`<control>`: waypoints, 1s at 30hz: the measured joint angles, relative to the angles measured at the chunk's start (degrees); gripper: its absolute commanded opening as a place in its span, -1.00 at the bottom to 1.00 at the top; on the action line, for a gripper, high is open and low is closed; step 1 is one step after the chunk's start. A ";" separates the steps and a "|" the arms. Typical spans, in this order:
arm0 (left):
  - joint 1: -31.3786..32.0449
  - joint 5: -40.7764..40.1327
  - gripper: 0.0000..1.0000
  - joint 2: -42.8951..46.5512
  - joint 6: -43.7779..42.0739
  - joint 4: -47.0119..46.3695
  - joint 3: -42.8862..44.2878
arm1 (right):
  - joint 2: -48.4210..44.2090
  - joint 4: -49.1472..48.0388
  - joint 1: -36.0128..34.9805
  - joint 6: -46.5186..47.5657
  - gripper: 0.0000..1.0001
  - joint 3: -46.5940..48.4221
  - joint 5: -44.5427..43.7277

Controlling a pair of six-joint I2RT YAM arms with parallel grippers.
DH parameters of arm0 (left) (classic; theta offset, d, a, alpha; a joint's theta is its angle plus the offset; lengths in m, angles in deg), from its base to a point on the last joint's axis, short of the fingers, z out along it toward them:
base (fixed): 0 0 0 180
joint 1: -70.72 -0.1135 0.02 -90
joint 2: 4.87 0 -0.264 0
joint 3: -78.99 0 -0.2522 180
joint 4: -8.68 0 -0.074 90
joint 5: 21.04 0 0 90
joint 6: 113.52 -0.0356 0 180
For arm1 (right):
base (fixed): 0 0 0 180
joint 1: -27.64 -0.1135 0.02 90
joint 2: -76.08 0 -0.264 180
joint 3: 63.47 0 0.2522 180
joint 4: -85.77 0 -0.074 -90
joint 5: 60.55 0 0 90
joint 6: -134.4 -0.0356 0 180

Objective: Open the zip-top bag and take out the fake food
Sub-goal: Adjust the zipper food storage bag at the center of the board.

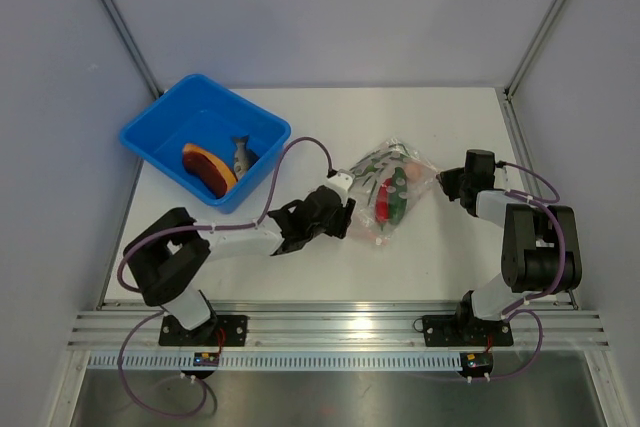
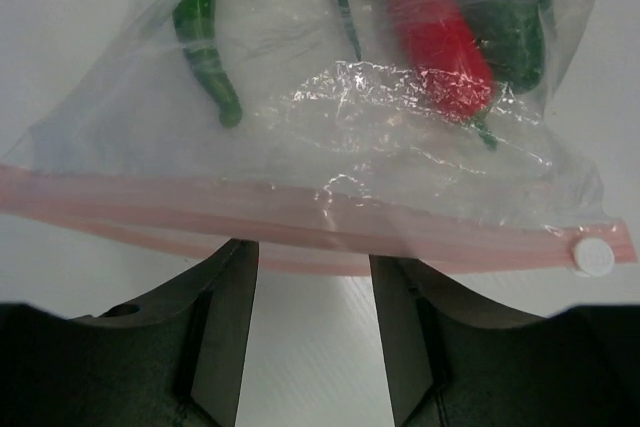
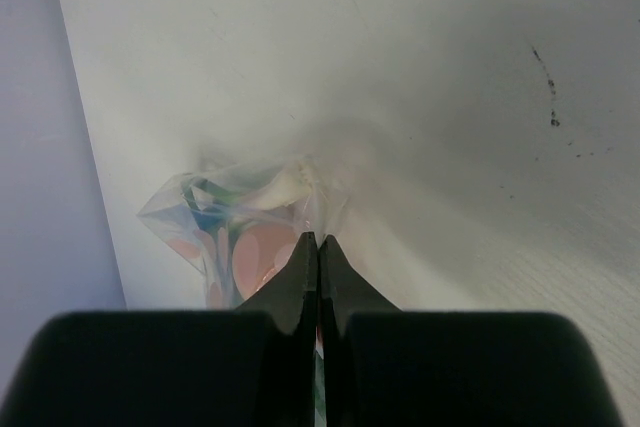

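Left gripper (image 2: 312,252) sits part open, jaws unclamped, the pink zip strip (image 2: 300,217) of the zip-top bag (image 1: 392,185) lying across its fingertips. Right gripper (image 3: 318,239) is fully closed, pinching the bag's far corner. Bag lies on the table (image 1: 450,247) between both grippers, with red and green fake food (image 2: 435,37) inside. Blue bin (image 1: 160,137) at back left holds an orange-tan piece (image 1: 208,169) and a grey fish (image 1: 241,155).

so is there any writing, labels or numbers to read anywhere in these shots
No readable text in any view.
bag: clear plastic, no print; its slider is blank.
bin: plain blue, no label visible.
tags at the arm bases: small coloured marks, too small to read.
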 measured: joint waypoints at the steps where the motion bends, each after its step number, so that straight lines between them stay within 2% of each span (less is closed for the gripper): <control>1: 0.00 -0.35 0.01 -1.40 -0.04 0.61 1.27 | 0.02 -0.02 0.00 0.00 -1.00 0.00 0.09; 10: 0.00 -6.84 0.22 -9.68 -2.16 5.01 11.34 | 0.98 -1.05 0.00 0.00 -1.00 0.00 1.40; 16: 0.00 -12.63 0.25 -13.57 -2.75 7.41 15.74 | 1.05 -1.88 0.00 0.04 -1.00 0.00 1.86; 18: 0.00 -14.27 0.25 -13.60 -2.80 7.58 15.72 | 1.05 -1.84 0.00 0.22 -0.92 0.00 1.88; 25: 0.00 -16.35 0.25 -13.60 -2.78 7.23 15.13 | -0.94 1.27 0.00 3.39 -0.34 0.17 0.87; 26: 0.00 -16.37 0.25 -13.60 -2.78 7.23 14.95 | -1.92 2.14 0.00 4.13 -0.12 0.28 0.28; 28: 0.00 -16.41 0.25 -13.60 -2.71 7.52 14.80 | -3.96 3.26 0.00 5.60 0.12 0.61 -0.85; 29: 0.00 -16.41 0.24 -13.62 -2.67 7.56 14.80 | -4.90 3.65 0.00 6.32 0.31 0.87 -1.40; 30: 0.00 -16.41 0.25 -13.62 -2.60 7.56 14.80 | -5.60 4.04 0.00 7.04 0.36 1.20 -1.73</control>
